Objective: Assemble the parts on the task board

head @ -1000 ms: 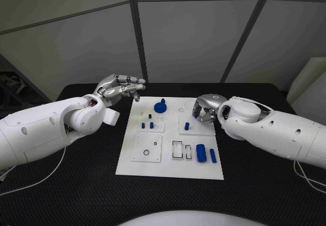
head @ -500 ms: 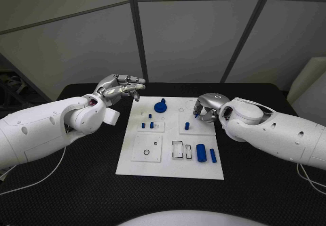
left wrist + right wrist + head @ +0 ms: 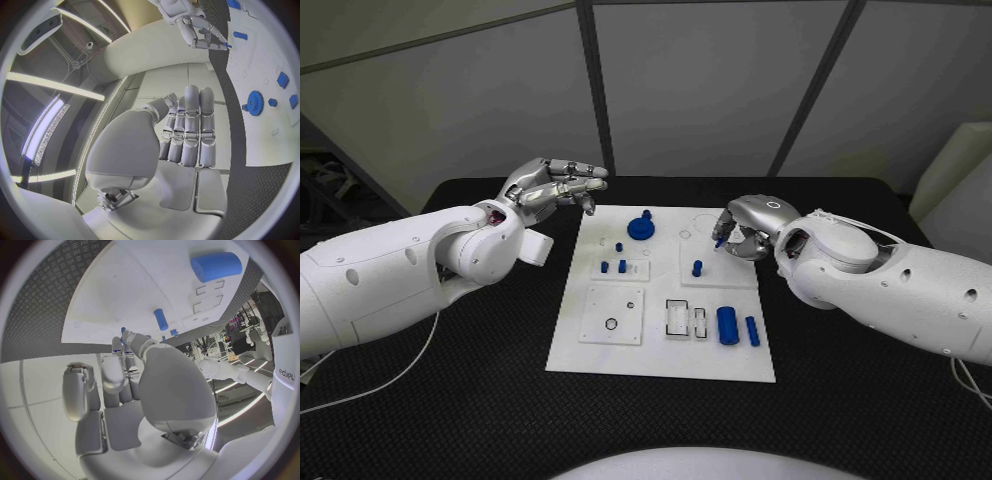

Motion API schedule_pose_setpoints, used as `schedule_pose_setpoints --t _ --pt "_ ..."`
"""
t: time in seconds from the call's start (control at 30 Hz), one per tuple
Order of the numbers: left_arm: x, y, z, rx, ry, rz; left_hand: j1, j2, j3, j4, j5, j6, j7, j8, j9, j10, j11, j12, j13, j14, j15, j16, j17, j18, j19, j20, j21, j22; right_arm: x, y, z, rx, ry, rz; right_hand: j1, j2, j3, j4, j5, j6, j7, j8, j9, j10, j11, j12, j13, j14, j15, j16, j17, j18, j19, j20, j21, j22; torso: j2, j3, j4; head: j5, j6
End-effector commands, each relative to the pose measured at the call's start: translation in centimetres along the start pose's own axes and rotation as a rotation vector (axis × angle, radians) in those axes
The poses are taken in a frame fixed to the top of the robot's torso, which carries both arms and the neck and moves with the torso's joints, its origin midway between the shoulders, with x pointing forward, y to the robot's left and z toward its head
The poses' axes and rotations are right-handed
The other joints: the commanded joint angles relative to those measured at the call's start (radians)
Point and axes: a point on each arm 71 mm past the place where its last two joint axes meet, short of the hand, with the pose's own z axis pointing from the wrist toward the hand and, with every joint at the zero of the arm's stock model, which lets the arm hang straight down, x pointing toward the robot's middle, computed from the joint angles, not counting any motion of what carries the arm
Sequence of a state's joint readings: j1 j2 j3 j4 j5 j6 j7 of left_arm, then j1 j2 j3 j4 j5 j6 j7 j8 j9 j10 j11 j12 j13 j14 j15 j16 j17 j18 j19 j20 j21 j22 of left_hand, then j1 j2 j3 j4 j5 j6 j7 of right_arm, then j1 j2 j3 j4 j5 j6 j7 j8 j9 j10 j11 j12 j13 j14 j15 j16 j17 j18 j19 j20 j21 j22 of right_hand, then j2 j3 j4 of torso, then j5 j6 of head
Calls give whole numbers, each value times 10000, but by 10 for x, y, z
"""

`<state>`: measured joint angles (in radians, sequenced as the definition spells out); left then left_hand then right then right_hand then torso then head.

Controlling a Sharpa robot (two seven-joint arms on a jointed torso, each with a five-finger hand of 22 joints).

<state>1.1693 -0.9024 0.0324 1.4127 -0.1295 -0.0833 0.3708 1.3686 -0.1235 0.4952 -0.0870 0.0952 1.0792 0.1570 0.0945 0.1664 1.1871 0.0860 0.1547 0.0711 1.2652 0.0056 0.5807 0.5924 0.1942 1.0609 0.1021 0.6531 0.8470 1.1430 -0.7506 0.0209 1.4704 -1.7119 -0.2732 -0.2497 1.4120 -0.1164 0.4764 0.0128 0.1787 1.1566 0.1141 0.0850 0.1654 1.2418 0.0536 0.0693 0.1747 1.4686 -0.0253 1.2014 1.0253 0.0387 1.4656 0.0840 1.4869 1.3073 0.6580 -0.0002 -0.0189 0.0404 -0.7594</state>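
The white task board [image 3: 661, 352] lies mid-table. On it are a blue gear [image 3: 640, 227], three small pegs [image 3: 613, 265], a lone peg [image 3: 697, 267], a thick blue cylinder [image 3: 727, 324] and a slim bar [image 3: 751, 330]. My right hand [image 3: 744, 228] hovers over the board's far right corner and pinches a small blue peg [image 3: 720, 240] at its fingertips; the left wrist view shows the peg [image 3: 223, 45] under that hand [image 3: 195, 27]. My left hand [image 3: 557, 188] is raised beside the board's far left corner, fingers extended [image 3: 187, 125], holding nothing.
Two rectangular slots [image 3: 687, 316] and a square plate with a ring hole [image 3: 613, 315] mark the board's near half. The right wrist view shows the cylinder [image 3: 215, 266] and a peg [image 3: 161, 319] on the board [image 3: 125, 295]. Black table [image 3: 459, 380] surrounds it.
My right hand has risen slightly over the board's far right corner, and the blue peg now shows at its fingertips. The left hand has not moved.
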Motion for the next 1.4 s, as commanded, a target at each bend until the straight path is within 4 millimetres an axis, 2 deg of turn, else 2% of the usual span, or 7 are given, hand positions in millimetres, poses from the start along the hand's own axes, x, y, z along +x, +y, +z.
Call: schedule_pose_setpoints --t 0.03,0.3,0.53,0.6,0.73,0.9,1.4 --pt "0 -2 0 121 31 -74 -6 88 -73 4 -30 -48 3 -49 -9 -45 27 -11 -6 65 -12 -68 -10 -108 14 52 -32 -10 -8 14 -5 -328 -510 365 -14 59 6 -82 53 85 1 33 20 87 -17 -25 -12 119 -61 -47 -10 -155 559 -53 55 1869 4 5 -16 74 10" --pt "3 -1 2 133 100 -104 -6 88 -73 4 -30 -48 3 -49 -9 -45 27 -11 -6 65 -12 -68 -10 -108 14 52 -32 -10 -15 58 -11 -1455 -658 816 -14 55 1 -103 62 88 0 29 23 90 -19 -30 -18 120 -63 -42 -9 -158 565 -57 64 1878 8 -9 25 196 8" --pt "5 -1 3 127 135 -120 2 93 -80 -5 -25 -52 6 -55 -12 -51 29 -15 -7 68 -11 -80 -14 -107 19 52 -41 -18 -13 93 -3 -2206 -503 871 -6 58 3 -132 74 85 0 20 25 91 -19 -39 -26 118 -66 -49 -27 -153 555 -61 49 1863 13 -20 10 446 -53" --pt "6 -1 3 127 157 -129 14 99 -91 -17 -17 -57 10 -64 -15 -60 32 -20 -8 72 -10 -97 -19 -107 26 52 -54 -28 -12 100 0 -2350 -451 849 -6 61 4 -137 77 83 2 17 25 89 -18 -41 -29 118 -66 -50 -29 -155 558 -61 54 1869 17 -25 36 484 -81" --pt "8 -1 4 122 206 -150 14 99 -91 -17 -17 -57 10 -64 -15 -60 32 -20 -8 72 -10 -97 -19 -107 26 52 -54 -28 -7 119 8 -2724 -234 781 -6 70 8 -155 86 75 6 6 25 82 -13 -51 -37 117 -66 -49 -35 -174 600 -64 120 1934 31 -22 29 629 -130" --pt "10 -1 5 131 240 -165 14 99 -91 -17 -17 -57 10 -64 -15 -60 32 -20 -8 72 -10 -97 -19 -107 26 52 -54 -28 6 133 10 -3031 211 650 -6 78 11 -163 90 71 9 1 26 79 -11 -54 -42 118 -66 -45 -32 -179 609 -65 135 1948 21 -17 1 772 -191" --pt "13 0 7 117 308 -194 11 99 -105 -19 -19 -60 14 -70 -18 -64 37 -23 -9 73 -7 -108 -23 -108 29 53 -64 -35 32 150 14 -3284 1122 255 -103 130 -7 -188 15 11 35 -64 23 -2 22 -82 -97 118 -47 -34 -54 -176 602 -59 124 1940 6 2 6 999 -358"
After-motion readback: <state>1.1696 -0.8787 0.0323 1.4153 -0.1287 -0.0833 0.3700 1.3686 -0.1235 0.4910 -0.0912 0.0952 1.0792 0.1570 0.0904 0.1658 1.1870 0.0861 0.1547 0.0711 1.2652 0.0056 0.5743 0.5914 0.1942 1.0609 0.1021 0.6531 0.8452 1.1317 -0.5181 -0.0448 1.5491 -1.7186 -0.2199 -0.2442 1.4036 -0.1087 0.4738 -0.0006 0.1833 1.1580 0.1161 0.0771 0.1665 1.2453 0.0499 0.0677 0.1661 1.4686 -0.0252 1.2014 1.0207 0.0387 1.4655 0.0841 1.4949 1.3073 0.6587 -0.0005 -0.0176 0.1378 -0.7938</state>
